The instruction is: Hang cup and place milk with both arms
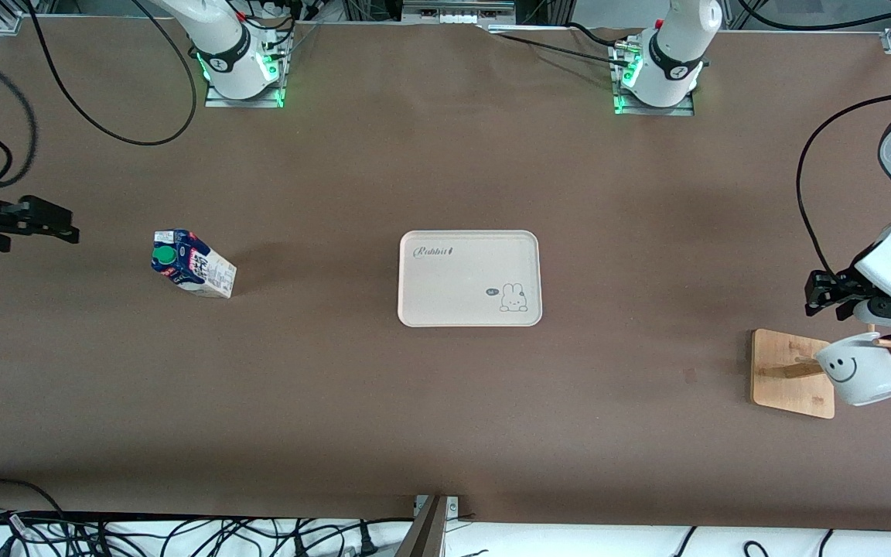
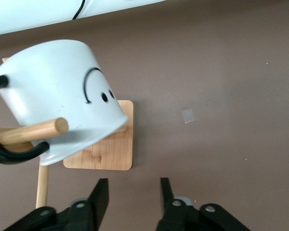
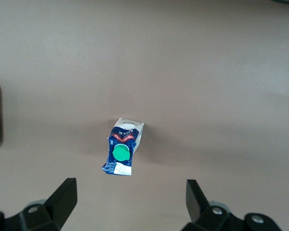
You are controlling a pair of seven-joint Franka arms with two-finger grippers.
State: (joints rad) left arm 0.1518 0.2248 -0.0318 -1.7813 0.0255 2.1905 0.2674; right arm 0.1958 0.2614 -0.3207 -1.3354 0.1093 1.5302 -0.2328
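1. Right gripper point(image 1: 66, 224): spread wide, grasping nothing, up at the right arm's end of the table.
2. Milk point(image 1: 192, 263): upright on the table point(image 1: 445, 402), near that gripper.
3. Tray point(image 1: 469, 278): mid-table.
4. Cup point(image 1: 859, 370): hung on the wooden rack point(image 1: 790, 373).
5. Left gripper point(image 1: 828, 295): released, just beside the cup.

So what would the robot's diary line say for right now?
cup: hung on rack | milk: on table, not on tray | left gripper: open, empty | right gripper: open above milk
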